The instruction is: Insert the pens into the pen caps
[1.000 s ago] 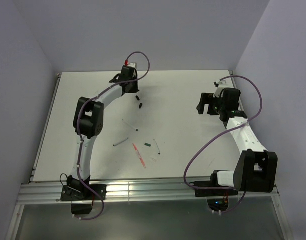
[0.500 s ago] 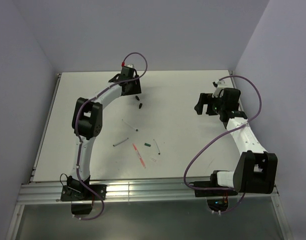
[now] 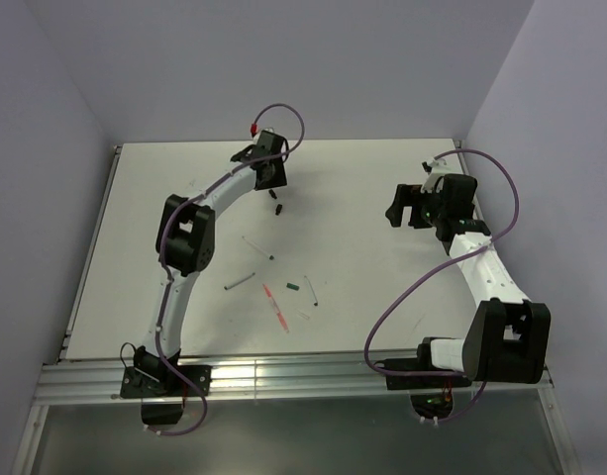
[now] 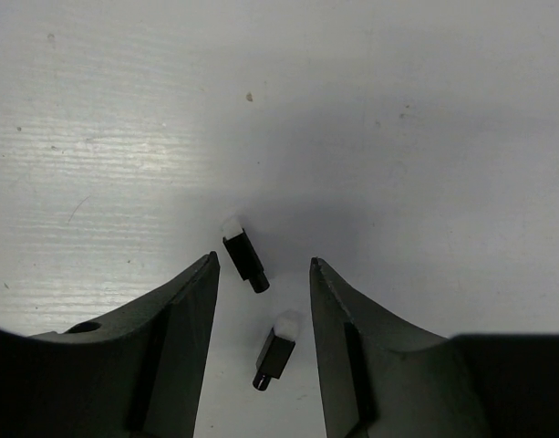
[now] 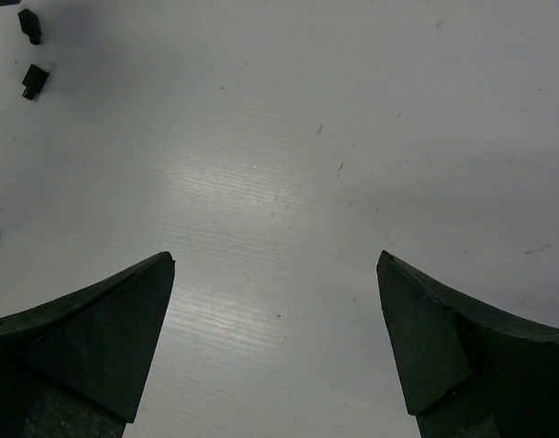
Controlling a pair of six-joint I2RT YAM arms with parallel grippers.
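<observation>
Left hand (image 4: 263, 259): open, empty, low over the white table (image 3: 382, 168) near its far edge.
Black plastic cap stubs (image 4: 245, 257) (image 4: 275, 350), white-ended: 2, both lying between its fingers.
Mid-table: dark green cap stub (image 3: 292, 287), 1; whitish-grey thin pens (image 3: 256, 246) (image 3: 241, 281), 2; red-pink thin pen (image 3: 274, 306), 1; faint thin stick (image 3: 310, 289) beside the green stub, too small to identify.
Right hand (image 5: 275, 255): open, empty, toward the right edge.

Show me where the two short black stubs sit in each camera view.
Top external: the two short black stubs lie at upper centre, just below the left claw.
Left wrist: lower centre, between the open claw fingers.
Right wrist: top left corner, far from that claw.
Shared landmark: the left claw, seen in the top and left wrist views.
</observation>
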